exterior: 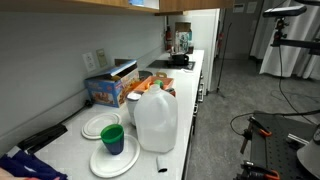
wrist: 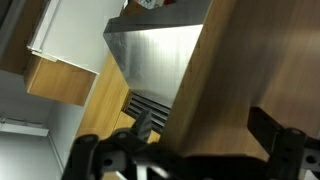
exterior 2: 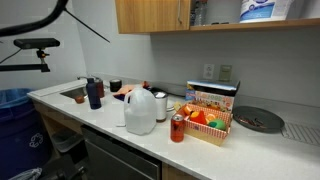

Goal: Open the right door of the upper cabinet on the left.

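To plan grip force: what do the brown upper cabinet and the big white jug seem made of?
The brown upper cabinet: probably wood or veneer, low sheen; even warm-brown faces. The big white jug: likely plastic; milky, semi-translucent walls.

An exterior view stands at one end of the counter (exterior: 65,135), looking down its length from 7 toward 1 o'clock, the gallon jug (exterior: 155,122) close. An exterior view faces the counter's front, upper cabinet (exterior 2: 150,15) at 12 o'clock; both share jug and counter. The wrist view looks up, very near a wooden cabinet door (wrist: 230,70), gripper (wrist: 200,155) at 6 o'clock.
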You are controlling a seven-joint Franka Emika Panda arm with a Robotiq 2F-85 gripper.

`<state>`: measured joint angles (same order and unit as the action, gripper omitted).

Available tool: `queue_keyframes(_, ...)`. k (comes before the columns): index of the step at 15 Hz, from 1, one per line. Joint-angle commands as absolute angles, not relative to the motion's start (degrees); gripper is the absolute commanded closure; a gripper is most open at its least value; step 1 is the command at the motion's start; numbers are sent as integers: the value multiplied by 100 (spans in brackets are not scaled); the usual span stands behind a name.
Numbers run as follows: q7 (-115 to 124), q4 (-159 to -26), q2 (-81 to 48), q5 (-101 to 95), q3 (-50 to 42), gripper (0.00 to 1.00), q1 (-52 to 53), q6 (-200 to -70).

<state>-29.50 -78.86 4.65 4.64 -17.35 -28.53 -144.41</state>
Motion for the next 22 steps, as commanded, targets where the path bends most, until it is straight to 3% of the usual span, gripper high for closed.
queue_keyframes(1,-2081,-8342,591,-320,-1596,0,-2915,-15418)
queue_keyframes(6,-562,-8679,593,-1712,-1592,0,-3110,-16415)
queue_keyframes(17,2992,-8750,873,-4897,-1489,0,-3794,-17086)
queue_keyframes(22,3475,-9190,1414,-5244,-1494,0,-3803,-17361)
